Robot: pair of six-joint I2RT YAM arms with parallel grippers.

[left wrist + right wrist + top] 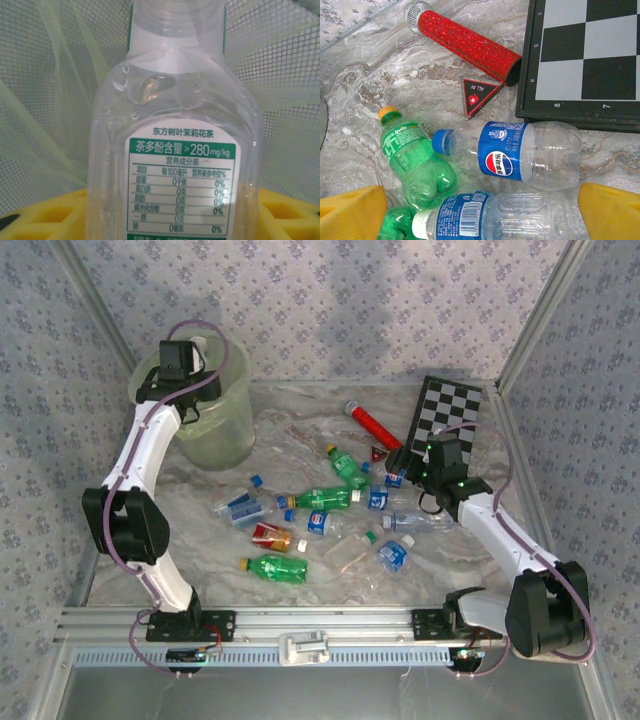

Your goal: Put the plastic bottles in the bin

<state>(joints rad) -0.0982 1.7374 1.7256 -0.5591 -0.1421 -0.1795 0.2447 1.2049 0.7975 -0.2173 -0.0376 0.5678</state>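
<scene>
Your left gripper [167,217] is sitting right over the bin [228,430], which is at about 10 o'clock on the table [300,435]. From the left wrist you get a clear bottle [172,150] with a white-and-green label between the yellow fingertips [45,215]. The bin's thin pale-green liner [45,75] is all around behind it, so that bottle is in the bin's mouth. Honestly, I can't tell if the pads are clamped on it or loose. I can't make out what's at the bottom of the bin either.

Your right gripper [480,212] is spread wide with nothing in it, hovering low over the pile at roughly 3 o'clock. Right under it you've got three bottles on their sides, packed close together:
- a green bottle [415,162] with an orange cap
- a blue-label bottle [520,152] with a blue cap
- a second blue-label bottle [485,217] with a white cap

At 12 o'clock from them lie a red glittery tube [465,45], a little triangle tag [477,95] and the checkerboard [585,55]. The other bottles [275,567] are scattered across the middle of the table.
</scene>
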